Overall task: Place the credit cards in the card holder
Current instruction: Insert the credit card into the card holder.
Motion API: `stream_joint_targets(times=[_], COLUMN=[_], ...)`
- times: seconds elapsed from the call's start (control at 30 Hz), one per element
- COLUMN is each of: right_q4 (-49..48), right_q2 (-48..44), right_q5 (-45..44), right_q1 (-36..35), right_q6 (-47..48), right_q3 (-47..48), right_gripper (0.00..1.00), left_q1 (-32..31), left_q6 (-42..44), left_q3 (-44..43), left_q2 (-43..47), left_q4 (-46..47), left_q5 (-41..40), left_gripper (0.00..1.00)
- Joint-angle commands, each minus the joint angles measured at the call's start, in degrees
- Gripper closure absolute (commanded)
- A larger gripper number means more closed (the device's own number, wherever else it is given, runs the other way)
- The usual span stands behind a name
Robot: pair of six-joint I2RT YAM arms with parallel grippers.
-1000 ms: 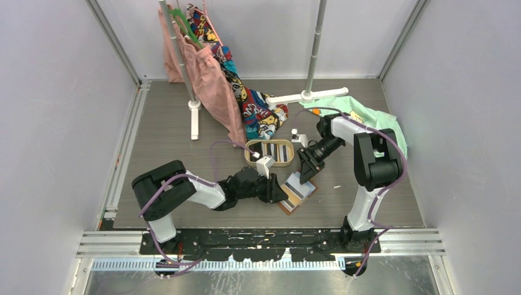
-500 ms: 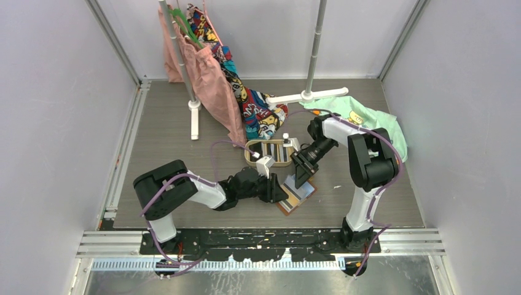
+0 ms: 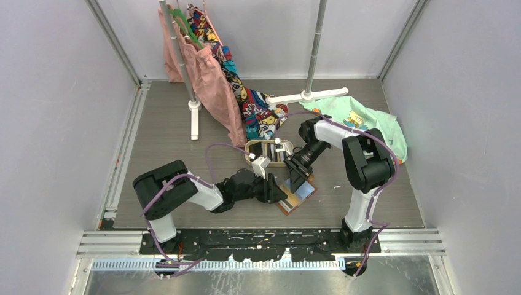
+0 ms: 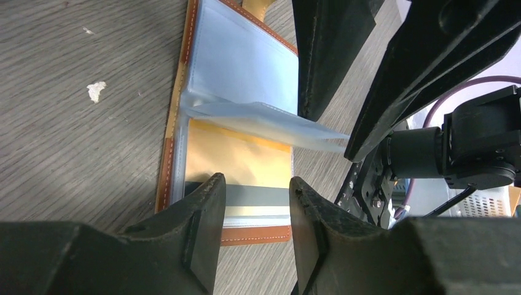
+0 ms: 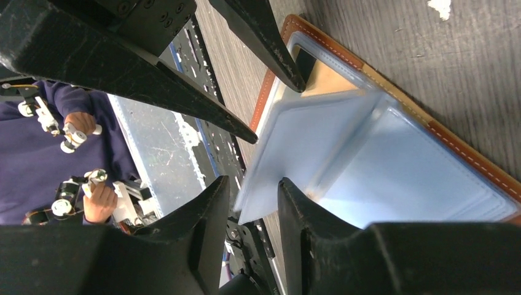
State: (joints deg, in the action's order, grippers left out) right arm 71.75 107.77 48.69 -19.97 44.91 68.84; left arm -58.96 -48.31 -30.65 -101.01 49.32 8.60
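Card holder (image 4: 230,110) lies open between both grippers; right gripper (image 5: 255,203) jaws narrow on a clear sleeve (image 4: 276,126), left gripper (image 4: 255,203) narrow, empty: lift sleeve gently, avoid tearing.

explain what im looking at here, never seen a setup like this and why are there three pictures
These are two robot arms bolted at the near edge of a table. The wide picture comes from a fixed camera above and behind them; the two close-ups come from cameras on each arm's wrist, so the dark shapes there are the fingers.

On the table lies an open card holder, brown leather with clear plastic sleeves. Behind it sits an oval tray with cards. Farther back are a clothes rack with garments and a green cloth.

The left gripper sits open over the holder's lower page. The right gripper is closed nearly onto the edge of one raised plastic sleeve, seemingly lifting it.
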Motion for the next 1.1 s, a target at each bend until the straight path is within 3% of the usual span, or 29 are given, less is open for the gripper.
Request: stream_joint_targets(times=[0.0, 0.27, 0.43, 0.57, 0.8, 1.07], right_q4=[-2.12, -5.65, -12.54, -17.04, -21.06, -25.78], right_q2=[-1.39, -1.61, -5.27, -8.47, -10.4, -13.06], right_q5=[-0.02, -3.01, -9.75, -14.3, -17.04, -23.77], right_q1=[-0.24, -0.25, -0.19, -0.22, 0.83, 4.4], right_q6=[-2.03, -5.53, -10.48, -13.89, -18.31, -21.82], right_q3=[1.11, 0.41, -1.87, -3.32, -4.55, -7.31], right_gripper=[0.62, 0.76, 0.8, 0.9, 0.97, 0.99], left_q1=[0.87, 1.78, 2.28, 2.35, 2.38, 3.16], left_q6=[-0.91, -2.48, -2.57, -2.44, -0.05, 5.92], left_q3=[1.41, 2.02, 3.68, 5.53, 5.36, 1.71], left_q2=[0.28, -1.41, 0.42, 3.33, 9.6, 17.36], left_q4=[4.15, 6.88, 6.9, 5.14, -5.34, -20.26], left_q5=[-0.34, 1.07, 1.14, 1.08, -1.08, -5.78], left_gripper=[0.56, 0.56, 0.55, 0.52, 0.5, 0.5])
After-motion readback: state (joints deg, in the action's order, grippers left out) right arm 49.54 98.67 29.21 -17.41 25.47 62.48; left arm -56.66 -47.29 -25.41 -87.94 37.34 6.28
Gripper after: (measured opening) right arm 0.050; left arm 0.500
